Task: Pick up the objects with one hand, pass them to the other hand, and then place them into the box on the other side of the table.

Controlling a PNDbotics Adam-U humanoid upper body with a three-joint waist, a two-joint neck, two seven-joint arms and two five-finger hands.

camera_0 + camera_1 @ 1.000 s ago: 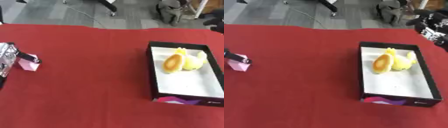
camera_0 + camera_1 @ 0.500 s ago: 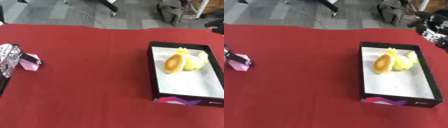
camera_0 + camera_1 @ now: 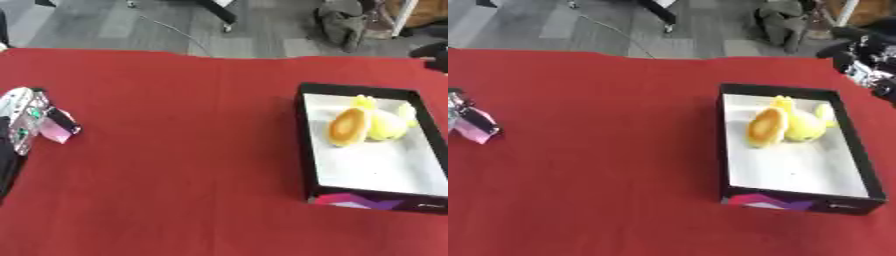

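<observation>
My left hand (image 3: pixel 24 120) shows at the table's left edge, silver and black, with a dark finger (image 3: pixel 64 121) curled over a small pink object (image 3: pixel 474 131) that rests on the red cloth. At the right stands a black box (image 3: pixel 303 145) with a white inside. In it lie an orange-yellow oval item (image 3: pixel 347 126) and a yellow item (image 3: pixel 387 124) side by side at the far end. My right hand (image 3: pixel 866 57) hangs beyond the box's far right corner, above the table's back edge, blurred.
Red cloth (image 3: pixel 184 150) covers the whole table between the pink object and the box. Behind the table's far edge are grey floor, a chair base (image 3: pixel 658 12) and a bag (image 3: pixel 780 22).
</observation>
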